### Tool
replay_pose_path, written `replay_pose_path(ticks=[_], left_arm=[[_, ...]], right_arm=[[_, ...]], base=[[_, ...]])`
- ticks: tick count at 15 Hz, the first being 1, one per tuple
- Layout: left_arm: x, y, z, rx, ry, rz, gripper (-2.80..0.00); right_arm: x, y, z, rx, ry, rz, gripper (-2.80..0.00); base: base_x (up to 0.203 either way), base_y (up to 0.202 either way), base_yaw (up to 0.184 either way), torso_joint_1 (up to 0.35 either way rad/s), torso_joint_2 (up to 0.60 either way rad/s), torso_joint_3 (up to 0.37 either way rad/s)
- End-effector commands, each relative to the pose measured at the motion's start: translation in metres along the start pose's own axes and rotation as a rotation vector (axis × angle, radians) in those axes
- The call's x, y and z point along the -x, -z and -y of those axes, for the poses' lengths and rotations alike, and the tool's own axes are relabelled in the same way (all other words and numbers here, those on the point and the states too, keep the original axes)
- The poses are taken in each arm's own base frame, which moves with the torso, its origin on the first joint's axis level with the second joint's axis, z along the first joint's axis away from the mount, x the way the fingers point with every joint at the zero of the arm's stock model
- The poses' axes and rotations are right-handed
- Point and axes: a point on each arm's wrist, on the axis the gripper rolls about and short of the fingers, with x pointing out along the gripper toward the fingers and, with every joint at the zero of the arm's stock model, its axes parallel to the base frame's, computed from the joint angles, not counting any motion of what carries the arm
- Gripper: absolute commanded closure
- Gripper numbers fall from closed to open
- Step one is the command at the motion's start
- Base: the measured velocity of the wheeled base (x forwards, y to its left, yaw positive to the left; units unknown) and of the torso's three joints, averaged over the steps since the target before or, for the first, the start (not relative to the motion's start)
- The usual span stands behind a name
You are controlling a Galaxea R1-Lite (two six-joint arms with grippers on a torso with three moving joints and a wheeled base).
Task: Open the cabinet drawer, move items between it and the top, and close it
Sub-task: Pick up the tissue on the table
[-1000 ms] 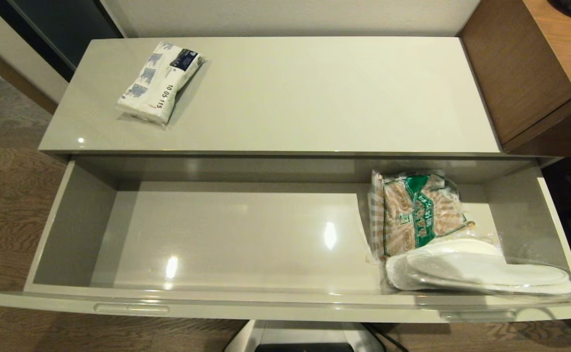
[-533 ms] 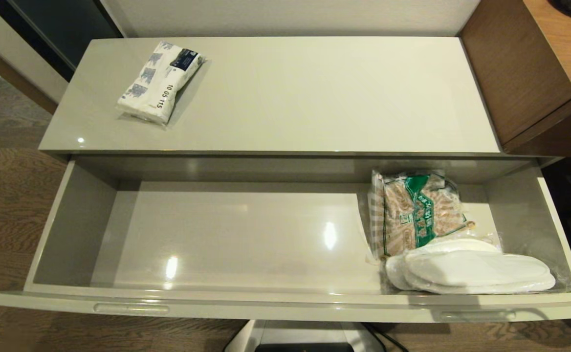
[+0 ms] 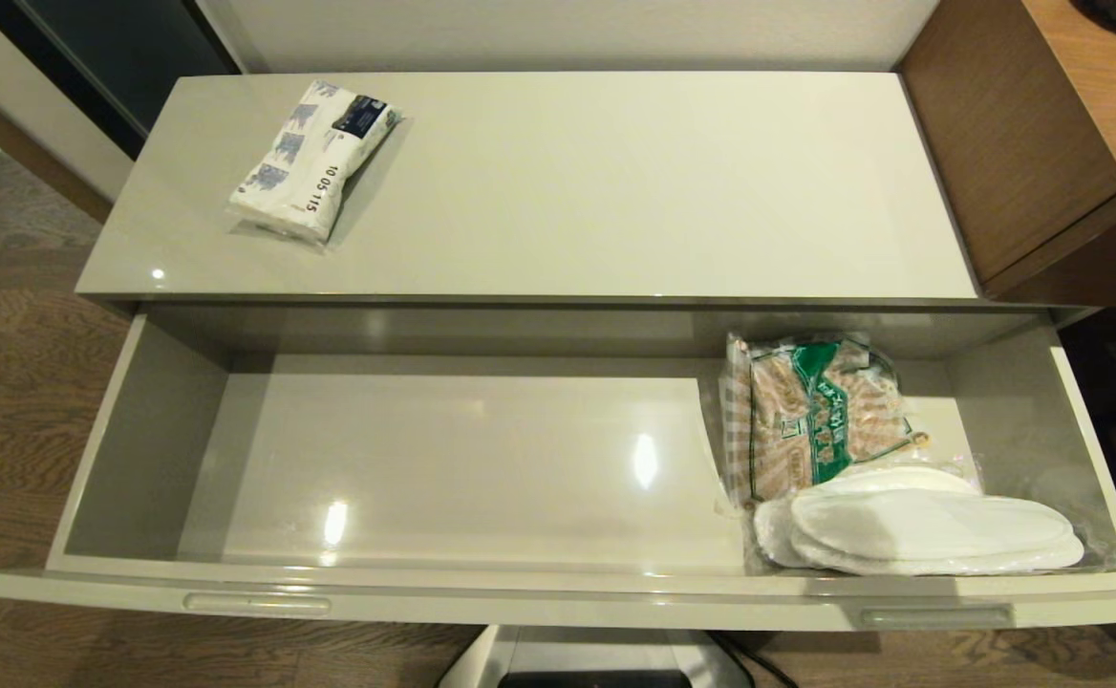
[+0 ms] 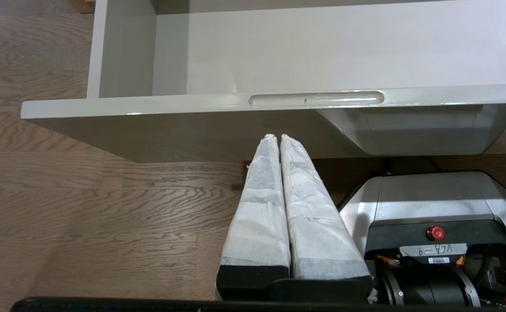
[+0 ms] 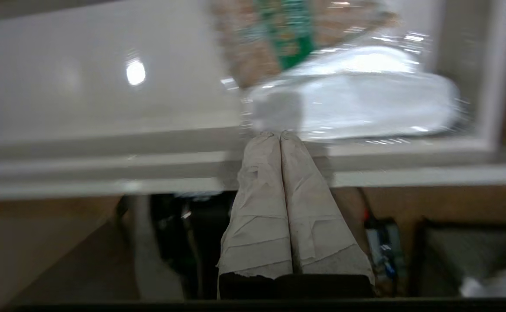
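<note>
With drawer (image 3: 558, 588) already pulled out, step in hand looks like swapping items. Slippers (image 3: 931, 533) in clear wrap at 4 o'clock inside drawer, against front wall, partly overlapping snack bag (image 3: 816, 411). Tissue pack (image 3: 314, 158) on cabinet top (image 3: 615, 182) at 10 o'clock. Right end effector (image 5: 280, 135) fingers together, just outside front rim, facing slippers; needs opening before going over the rim. Best to pinch wrap and slipper edge from above, lift straight up, avoid dragging snack bag. Left end effector (image 4: 277, 138) fingers together, parked below left handle slot (image 4: 316, 99).
</note>
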Motion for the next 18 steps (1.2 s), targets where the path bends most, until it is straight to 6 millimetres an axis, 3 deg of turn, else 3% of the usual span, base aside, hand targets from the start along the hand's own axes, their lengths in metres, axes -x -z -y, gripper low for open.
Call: replay_pose_path(ticks=[1,3,6,8,10,12,14,18], left_arm=[[0.0,0.0,0.0,-0.001,0.002,-0.003,0.0],[0.0,0.0,0.0,-0.002,0.002,-0.003,0.0],[0.0,0.0,0.0,-0.002,0.002,-0.003,0.0],[0.0,0.0,0.0,-0.002,0.001,-0.003,0.0],[0.0,0.0,0.0,-0.002,0.0,-0.003,0.0],[0.0,0.0,0.0,-0.002,0.002,-0.003,0.0],[0.0,0.0,0.0,-0.001,0.002,-0.001,0.0],[0.0,0.0,0.0,-0.002,0.002,-0.001,0.0]], right_arm=[[0.019,0.006,0.021,-0.053,0.16,0.065,0.0],[0.048,0.021,0.045,-0.08,0.216,0.062,0.0],[0.09,0.06,0.075,-0.152,0.296,0.061,0.0],[0.114,0.09,0.075,-0.192,0.316,0.057,0.0],[0.133,0.135,0.064,-0.117,0.309,0.099,0.0],[0.113,0.159,0.058,-0.061,0.351,0.075,0.0],[0.09,0.166,0.065,-0.022,0.361,0.101,0.0],[0.091,0.158,0.074,0.038,0.253,0.192,0.0]], base=[[0.0,0.0,0.0,0.0,0.0,0.0],[0.0,0.0,0.0,0.0,0.0,0.0],[0.0,0.0,0.0,0.0,0.0,0.0],[0.0,0.0,0.0,0.0,0.0,0.0],[0.0,0.0,0.0,0.0,0.0,0.0],[0.0,0.0,0.0,0.0,0.0,0.0],[0.0,0.0,0.0,0.0,0.0,0.0],[0.0,0.0,0.0,0.0,0.0,0.0]])
